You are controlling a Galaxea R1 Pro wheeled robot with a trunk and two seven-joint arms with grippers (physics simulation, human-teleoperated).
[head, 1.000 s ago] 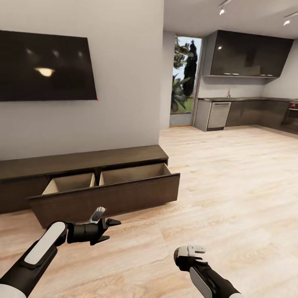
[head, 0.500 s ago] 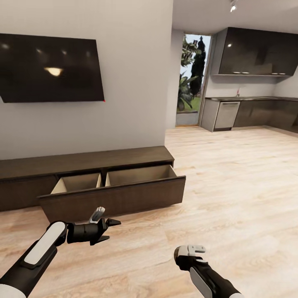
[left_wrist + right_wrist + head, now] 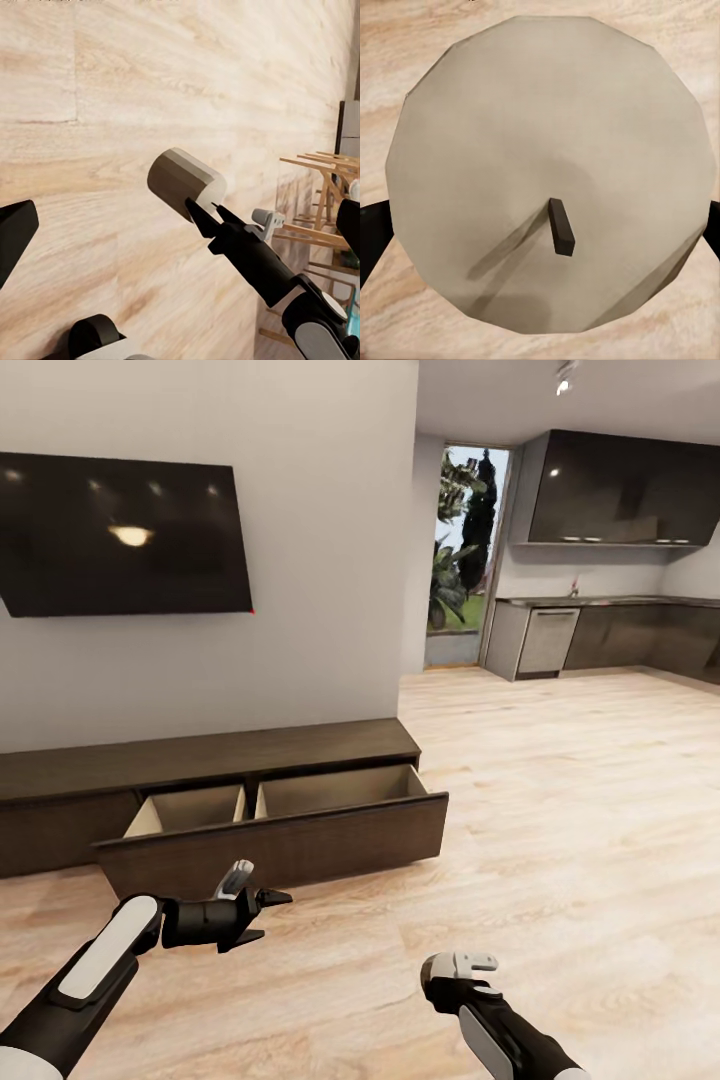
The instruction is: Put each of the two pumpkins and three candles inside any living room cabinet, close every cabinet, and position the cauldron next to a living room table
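Right hand (image 3: pixel 547 225) clamped on candle (image 3: pixel 551 180), wick facing wrist camera; candle also in left wrist view (image 3: pixel 184 182). Left hand (image 3: pixel 268 916) fingers apart, empty. Cabinet (image 3: pixel 210 755) ahead, 1 wide drawer (image 3: pixel 280 845) pulled out, 2 compartments bare. Judgement: drive closer, lift candle over drawer front, lower well inside before letting go. Open floor (image 3: pixel 560 810) on right; keep left hand clear of drawer edge

The head camera has been turned slightly left, so the cabinet (image 3: pixel 270 800) with its open drawer is seen shifted right, beyond the left tool (image 3: pixel 268 916).
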